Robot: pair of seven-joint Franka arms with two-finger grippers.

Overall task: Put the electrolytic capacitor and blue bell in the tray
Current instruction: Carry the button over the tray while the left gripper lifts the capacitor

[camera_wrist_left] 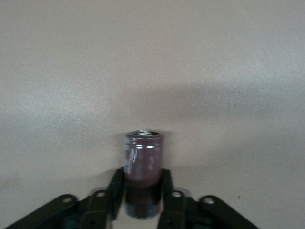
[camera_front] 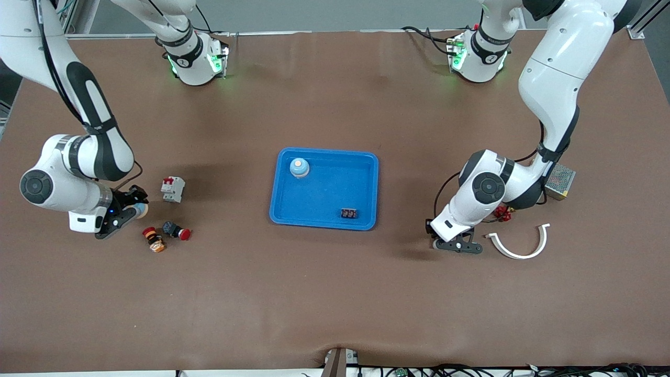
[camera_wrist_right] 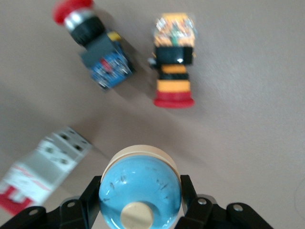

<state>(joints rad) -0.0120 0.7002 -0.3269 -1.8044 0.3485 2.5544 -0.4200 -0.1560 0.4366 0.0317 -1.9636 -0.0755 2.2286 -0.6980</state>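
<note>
The tray (camera_front: pixel 366 178) contains a blue bell (camera_front: pixel 299 167) and a small black display part (camera_front: pixel 349 213). My left gripper (camera_wrist_left: pixel 143 191) is closing on the electrolytic capacitor (camera_wrist_left: pixel 143 164) at the table; my right gripper (camera_wrist_right: pixel 139 200) grips a second blue bell (camera_wrist_right: pixel 140 188).

We see the electrolytic capacitor (camera_wrist_left: pixel 143 174) whole, its base visible between the fingers (camera_wrist_left: pixel 116 193). The blue bell (camera_wrist_right: pixel 140 191) between the right fingers (camera_wrist_right: pixel 90 202) loses its lower edge.
</note>
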